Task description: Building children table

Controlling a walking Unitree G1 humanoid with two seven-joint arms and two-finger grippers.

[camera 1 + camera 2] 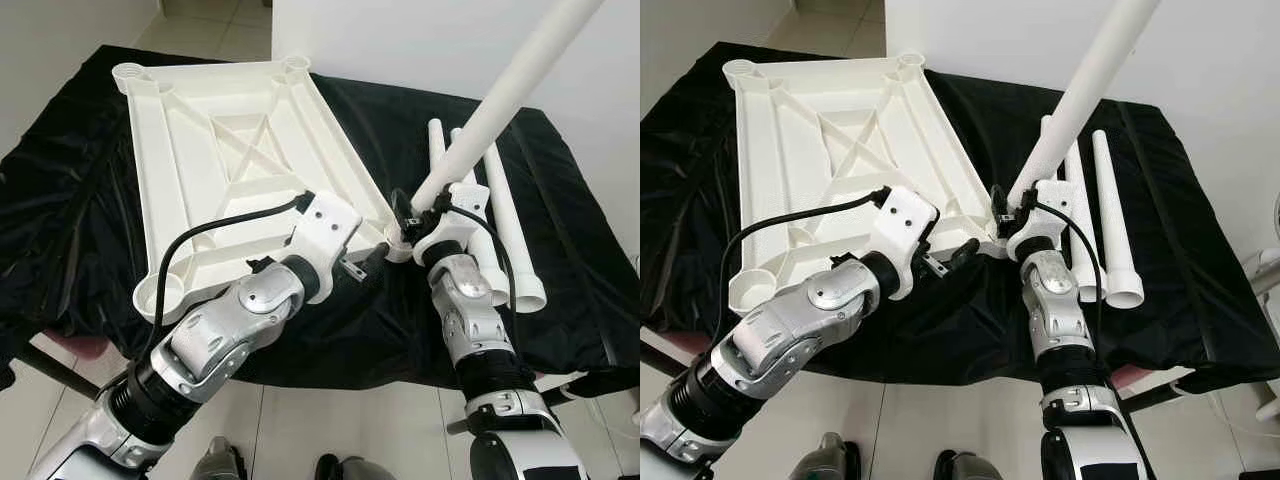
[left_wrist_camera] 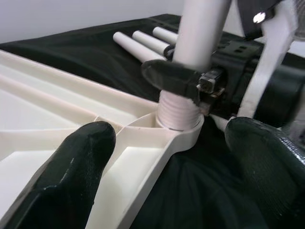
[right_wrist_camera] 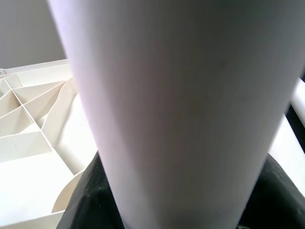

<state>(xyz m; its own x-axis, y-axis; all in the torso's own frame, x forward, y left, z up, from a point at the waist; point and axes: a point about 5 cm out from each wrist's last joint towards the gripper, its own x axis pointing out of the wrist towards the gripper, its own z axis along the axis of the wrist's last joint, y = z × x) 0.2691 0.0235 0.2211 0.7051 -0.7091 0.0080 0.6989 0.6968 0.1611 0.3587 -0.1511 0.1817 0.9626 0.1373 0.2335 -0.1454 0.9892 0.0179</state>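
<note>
The table leg (image 1: 500, 100) was gripped by the right gripper (image 1: 408, 222), its threaded end seated in the tabletop (image 1: 220, 150) corner socket (image 2: 178, 129). The left gripper (image 1: 372, 263) was held open around the tabletop's near right edge.

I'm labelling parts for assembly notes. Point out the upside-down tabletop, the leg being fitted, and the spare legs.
tabletop (image 1: 215, 150), left eye view, ribbed underside centre
leg being fitted (image 1: 500, 105), left eye view, mid shaft
spare legs (image 1: 512, 225), left eye view, one leg's shaft

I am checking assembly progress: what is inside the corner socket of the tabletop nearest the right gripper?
A white leg stands in the corner socket, threads showing above its rim; the inserted end is hidden.
</note>
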